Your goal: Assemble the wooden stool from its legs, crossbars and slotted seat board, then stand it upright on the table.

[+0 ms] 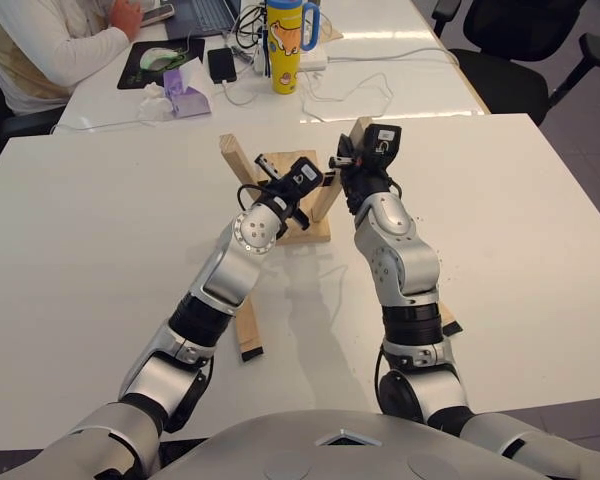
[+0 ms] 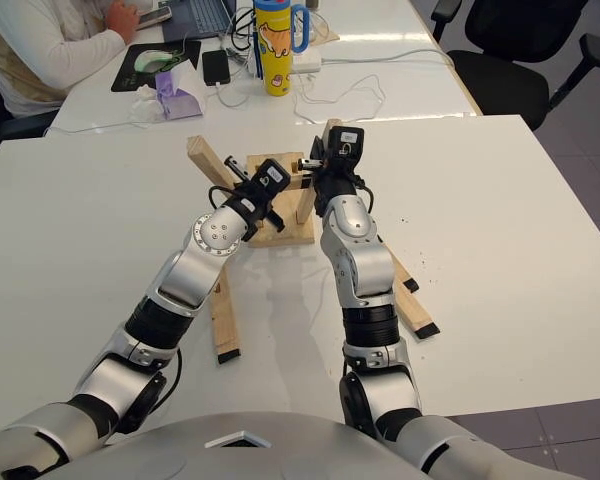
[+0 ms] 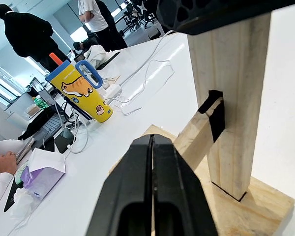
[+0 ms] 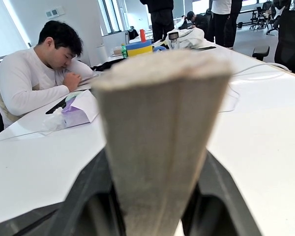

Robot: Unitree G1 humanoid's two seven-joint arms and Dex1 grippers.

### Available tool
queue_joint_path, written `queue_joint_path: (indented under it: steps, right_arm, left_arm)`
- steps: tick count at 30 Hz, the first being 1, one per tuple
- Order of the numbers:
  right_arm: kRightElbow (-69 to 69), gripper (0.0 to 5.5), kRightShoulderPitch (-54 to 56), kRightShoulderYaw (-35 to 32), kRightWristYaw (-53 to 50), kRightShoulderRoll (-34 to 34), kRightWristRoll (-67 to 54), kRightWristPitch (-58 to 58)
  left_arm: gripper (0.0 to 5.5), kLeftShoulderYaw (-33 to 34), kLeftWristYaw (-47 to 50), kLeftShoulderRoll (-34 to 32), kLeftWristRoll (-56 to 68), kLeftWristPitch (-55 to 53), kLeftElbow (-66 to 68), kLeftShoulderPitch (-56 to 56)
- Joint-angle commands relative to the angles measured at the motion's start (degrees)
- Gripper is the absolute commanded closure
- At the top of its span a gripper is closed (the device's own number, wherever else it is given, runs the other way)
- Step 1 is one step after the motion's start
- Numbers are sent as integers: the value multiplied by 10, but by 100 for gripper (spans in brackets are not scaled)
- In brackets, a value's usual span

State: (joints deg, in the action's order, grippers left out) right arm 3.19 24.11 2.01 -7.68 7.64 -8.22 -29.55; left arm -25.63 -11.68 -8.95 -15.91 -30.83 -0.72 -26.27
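The slotted seat board (image 1: pixel 312 233) lies flat mid-table with two legs standing in it. The left leg (image 1: pixel 234 158) leans outward. My right gripper (image 1: pixel 346 158) is shut on the right leg (image 1: pixel 359 130) near its top; in the right wrist view that leg (image 4: pixel 160 128) stands between both fingers (image 4: pixel 214 196). A crossbar (image 3: pixel 196 135) runs into a slot in the leg (image 3: pixel 231 98) above the board (image 3: pixel 258 206). My left gripper (image 1: pixel 266 163) is between the two legs, shut with nothing in it, its fingers (image 3: pixel 132 196) pressed together.
A loose leg (image 2: pixel 223 318) lies near my left forearm, and two more wooden pieces (image 2: pixel 412 298) lie by my right arm. On the far table stand a yellow mug (image 1: pixel 285 45), a tissue box (image 1: pixel 186 99) and cables, with a person seated there.
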Motion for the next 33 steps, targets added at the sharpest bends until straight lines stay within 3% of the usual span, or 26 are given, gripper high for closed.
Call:
queue_joint_path:
  steps: [1, 5, 8, 11, 18, 23, 33]
  right_arm:
    - [-31, 448, -25, 18, 16, -7, 10, -39]
    - [-32, 448, -23, 20, 19, -12, 14, -40]
    - [-31, 448, -23, 29, 23, -22, 23, -38]
    - [-29, 448, -24, 34, 25, -30, 27, -38]
    - [-20, 448, -28, 29, 19, -39, 29, -31]
    - [-19, 448, -29, 40, 24, -49, 39, -27]
    - [-24, 447, -31, 35, 27, -53, 35, -29]
  left_arm:
    - [550, 19, 16, 18, 7, 14, 11, 33]
    - [550, 89, 52, 85, 73, 101, -69, 16]
    - [550, 157, 70, 140, 151, 97, -160, 0]
    - [550, 211, 85, 154, 195, 78, -221, -16]
    - [550, 334, 103, 81, 226, -31, -309, -19]
    - [550, 410, 123, 96, 278, -108, -306, 61]
    - [550, 411, 137, 61, 240, -76, -227, 148]
